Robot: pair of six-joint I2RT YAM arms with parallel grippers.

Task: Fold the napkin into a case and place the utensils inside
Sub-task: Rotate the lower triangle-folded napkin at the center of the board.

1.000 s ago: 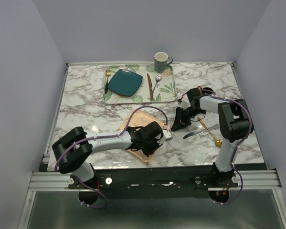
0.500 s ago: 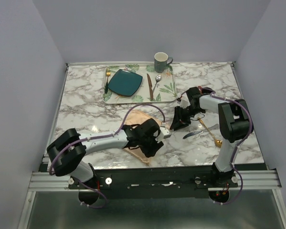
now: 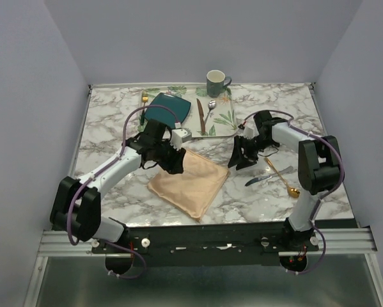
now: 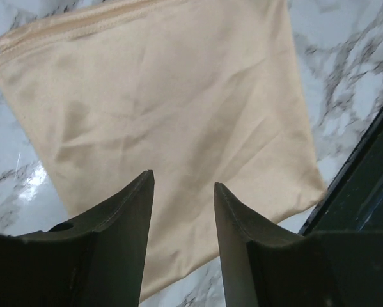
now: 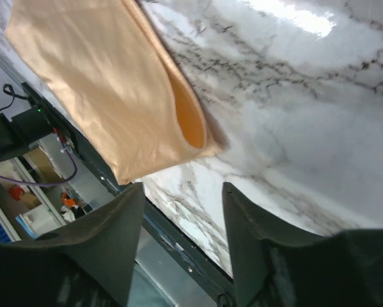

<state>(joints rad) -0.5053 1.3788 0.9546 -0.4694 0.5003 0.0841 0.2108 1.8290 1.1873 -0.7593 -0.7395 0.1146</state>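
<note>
The peach-tan napkin [image 3: 190, 182] lies folded flat on the marble table, also in the left wrist view [image 4: 159, 115] and right wrist view [image 5: 108, 77], where its right edge gapes open. My left gripper [image 3: 176, 163] is open and empty above the napkin's far left corner. My right gripper [image 3: 237, 161] is open and empty, just right of the napkin. The silver-grey knife [image 3: 257, 180] and gold spoon [image 3: 282, 178] lie on the table right of the napkin, beside the right arm.
A leaf-patterned tray [image 3: 224, 121] at the back holds a teal plate [image 3: 168, 110], a dark-handled gold fork [image 3: 143, 107], a brown-handled knife [image 3: 201, 116] and a silver spoon [image 3: 210, 109]. A green mug [image 3: 216, 83] stands at its back right corner. The table's front edge [image 3: 204, 222] is near the napkin.
My left gripper has moved from the napkin's near side up and left to its far corner. The napkin now lies flat and spread. My right gripper stayed beside its right edge.
</note>
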